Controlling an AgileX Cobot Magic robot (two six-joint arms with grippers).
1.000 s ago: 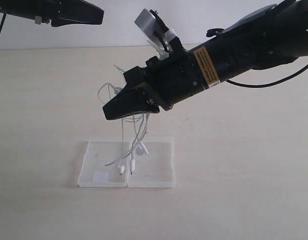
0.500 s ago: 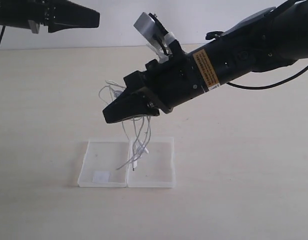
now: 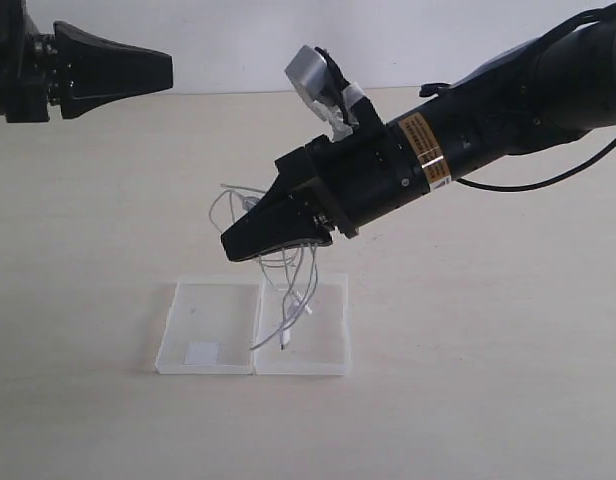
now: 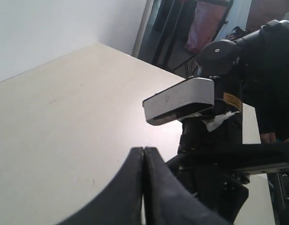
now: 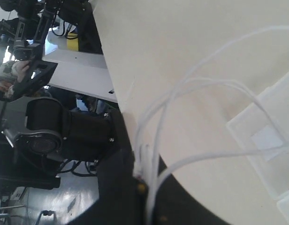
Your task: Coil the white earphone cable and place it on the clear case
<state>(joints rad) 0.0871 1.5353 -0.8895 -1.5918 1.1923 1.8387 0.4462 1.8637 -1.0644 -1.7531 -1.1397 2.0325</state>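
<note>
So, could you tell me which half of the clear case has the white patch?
The left half in the exterior view, white patch near its front edge; the white earphone cable hangs over the other half.

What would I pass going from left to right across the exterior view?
left gripper → white patch in the clear case → hanging end of the white earphone cable → yellow label on the right arm

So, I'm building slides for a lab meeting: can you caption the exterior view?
Right gripper, jaws shut on the tangled white earphone cable, dangles it over the open clear case.
</note>
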